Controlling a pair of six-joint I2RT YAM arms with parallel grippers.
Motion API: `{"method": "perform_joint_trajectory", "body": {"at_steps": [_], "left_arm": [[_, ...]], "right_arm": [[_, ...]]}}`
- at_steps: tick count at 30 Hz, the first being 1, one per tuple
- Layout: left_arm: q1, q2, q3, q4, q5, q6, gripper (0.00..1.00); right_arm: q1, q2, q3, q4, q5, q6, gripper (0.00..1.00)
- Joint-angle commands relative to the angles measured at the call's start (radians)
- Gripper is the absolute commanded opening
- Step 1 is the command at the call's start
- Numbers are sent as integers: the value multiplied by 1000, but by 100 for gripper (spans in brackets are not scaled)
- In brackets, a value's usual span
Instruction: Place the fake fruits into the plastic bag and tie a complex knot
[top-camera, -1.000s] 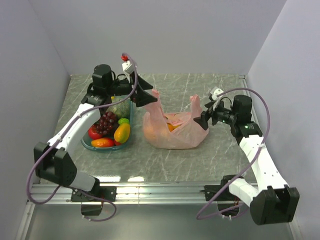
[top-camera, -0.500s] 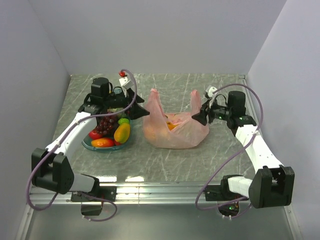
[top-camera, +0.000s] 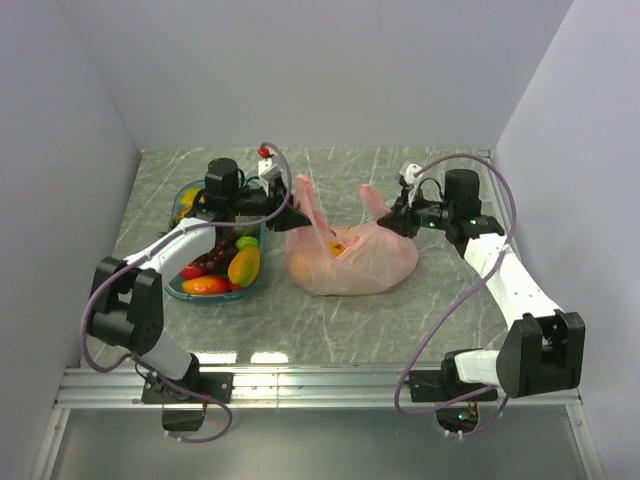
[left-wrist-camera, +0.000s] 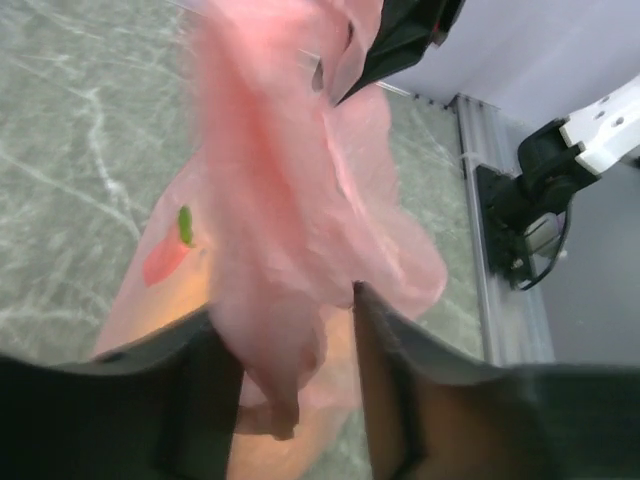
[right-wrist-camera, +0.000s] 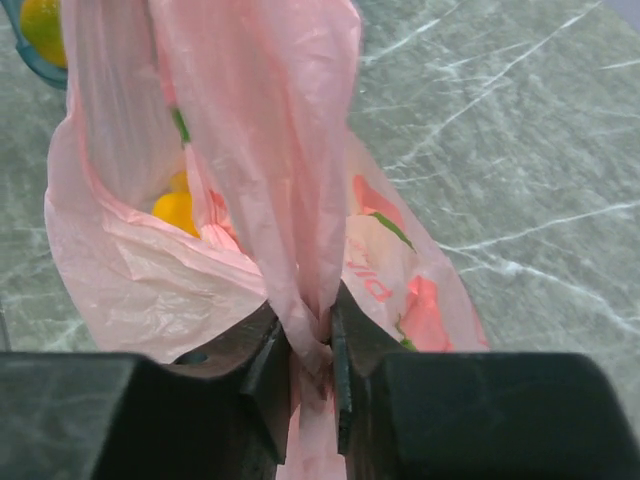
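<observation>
The pink plastic bag (top-camera: 350, 262) lies at the table's middle with both handles raised. An orange fruit (top-camera: 340, 250) shows inside it, also seen as a yellow fruit (right-wrist-camera: 175, 210) in the right wrist view. My left gripper (top-camera: 296, 214) stands around the left handle (left-wrist-camera: 280, 230); its jaws are apart, with a gap on the right side (left-wrist-camera: 290, 310). My right gripper (right-wrist-camera: 310, 325) is shut on the right handle (top-camera: 372, 200), the plastic pinched flat. More fake fruits (top-camera: 215, 262) lie in the tray: purple grapes, a mango and red pieces. No knot shows.
The teal tray (top-camera: 190, 292) stands left of the bag, under the left arm. Grey walls close in at the back and both sides. A metal rail (top-camera: 320, 378) runs along the near edge, carrying the arm bases.
The left gripper has moved down and the right one inward onto the bag's handles. The right one closed on the right handle and drew it leftward. The left jaws narrowed around the left handle.
</observation>
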Motion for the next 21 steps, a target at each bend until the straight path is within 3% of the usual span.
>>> {"method": "perform_joint_trajectory", "body": {"at_steps": [1,2,3,5,13,16,21], "left_arm": [[-19,22,76,30,90,37,35],[-25,33,118,-23,103,124,25],[-32,37,140,-165,119,210,10],[-52,47,201,-286,139,397,1],[-164,96,361,-859,106,890,1],[-221,151,448,-944,40,930,0],[-247,185,496,-782,-61,737,0]], "right_arm": [[35,32,76,-47,10,-25,19],[44,41,99,-59,28,-21,5],[53,57,110,-81,40,-16,1],[79,69,138,-98,83,1,0],[158,152,247,-210,174,64,0],[188,153,266,-239,162,45,0],[207,155,290,-328,82,-11,0]]}}
